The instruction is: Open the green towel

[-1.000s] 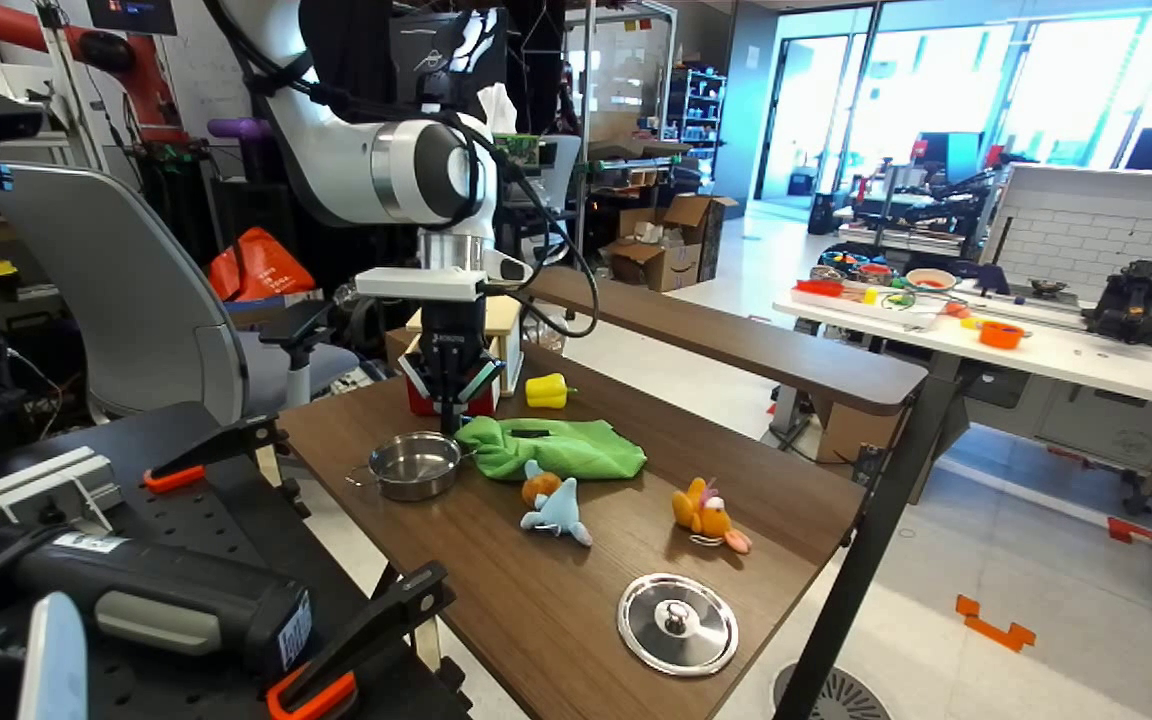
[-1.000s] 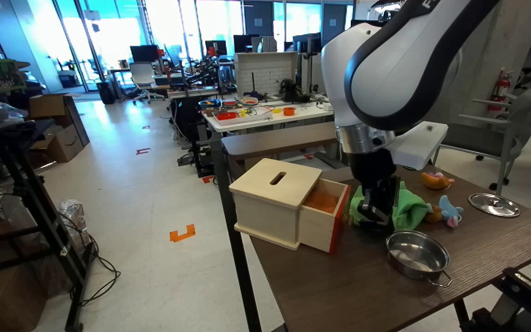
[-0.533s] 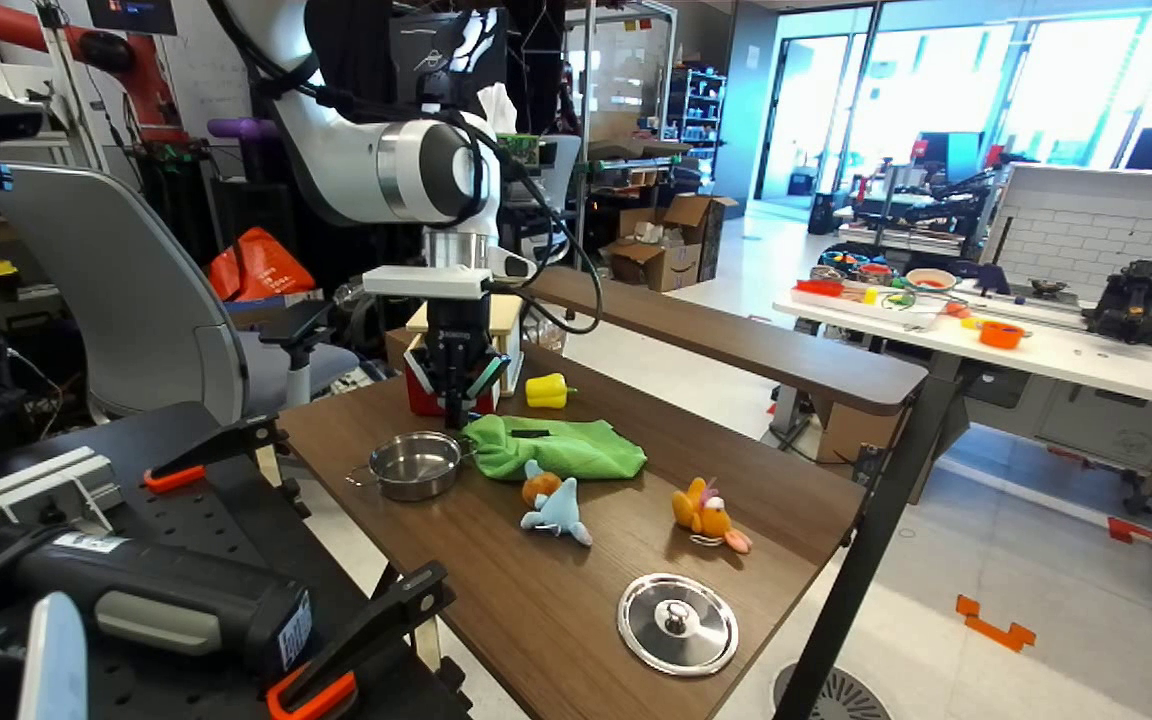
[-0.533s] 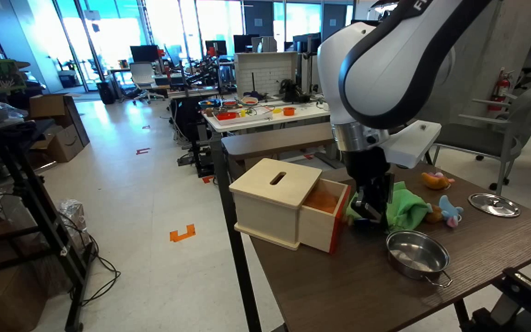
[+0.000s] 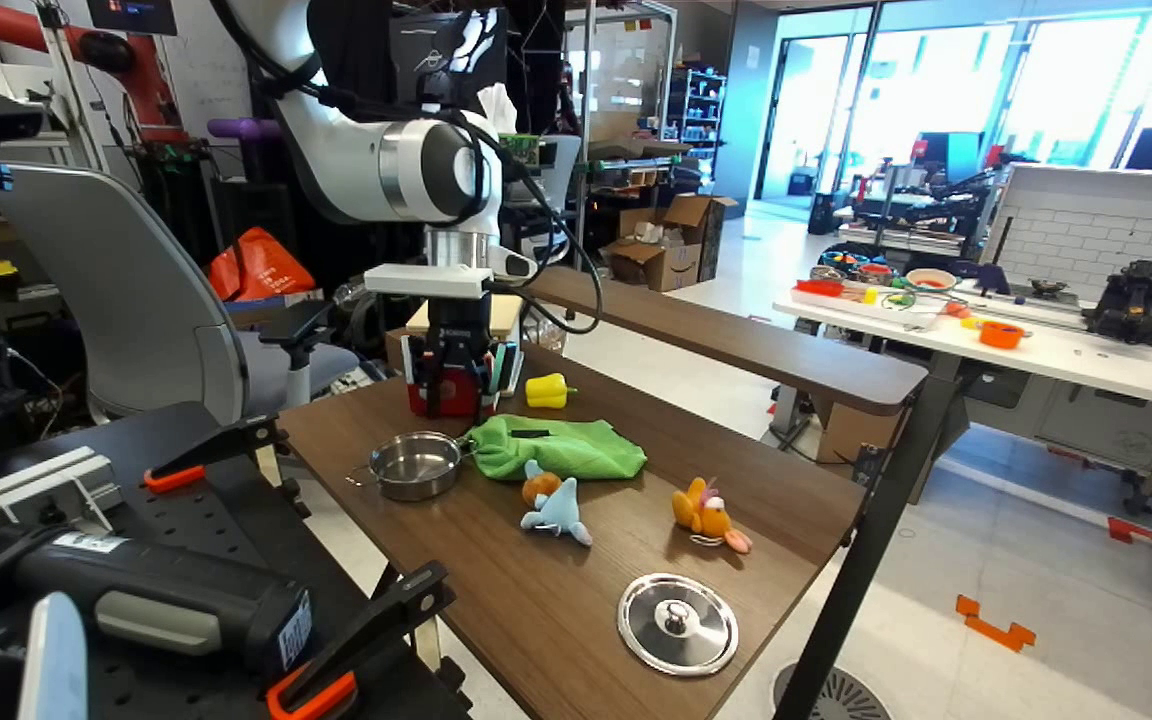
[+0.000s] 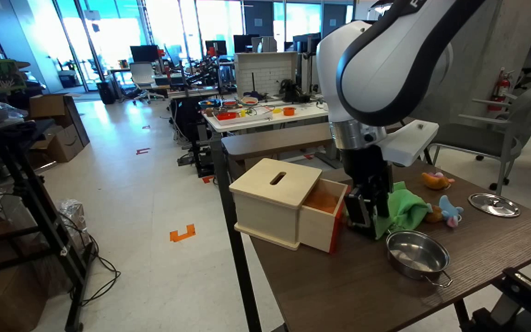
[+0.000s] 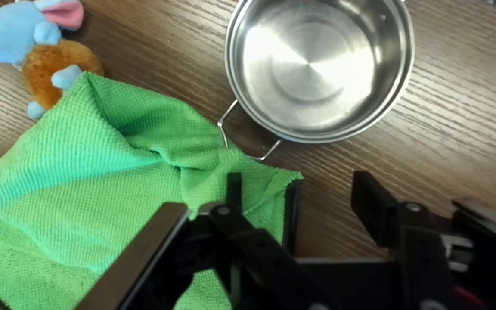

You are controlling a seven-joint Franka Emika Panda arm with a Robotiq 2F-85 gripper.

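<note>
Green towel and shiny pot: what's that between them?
In the wrist view, the wire handle of the pot reaches the green towel, whose edge hides part of it; brown tabletop shows inside the loop.

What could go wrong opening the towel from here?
In the wrist view, the pot handle meets the green towel, so pulling might drag the pot. The blue plush, apparently touching the towel, could get swept along. The open gripper looks close to the red drawer front and may bump it.
</note>
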